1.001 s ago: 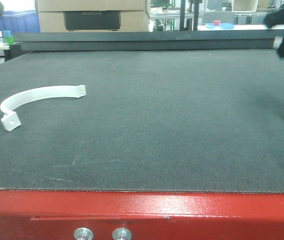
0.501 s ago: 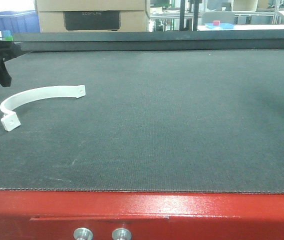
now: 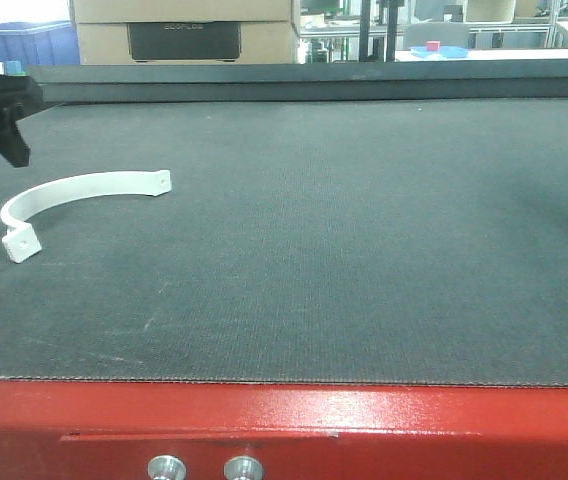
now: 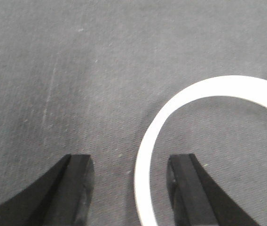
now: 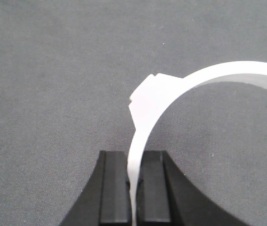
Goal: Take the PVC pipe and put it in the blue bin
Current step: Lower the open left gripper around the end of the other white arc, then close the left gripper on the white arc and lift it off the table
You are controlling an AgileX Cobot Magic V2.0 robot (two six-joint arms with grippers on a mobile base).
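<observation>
Low in the left wrist view, my left hand (image 4: 129, 188) hangs released astride a curved white PVC strap (image 4: 208, 89) on the tabletop (image 4: 53, 70). Next, I judge, I should lower and clench. My right hand (image 5: 133, 165) grasps a second strap (image 5: 194, 80).

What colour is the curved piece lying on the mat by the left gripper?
The curved piece is white; clearest in the front-facing view.

No legible text — only faint, unreadable lettering on the dark panel (image 3: 184, 40) of the cardboard box (image 3: 184, 12)
</observation>
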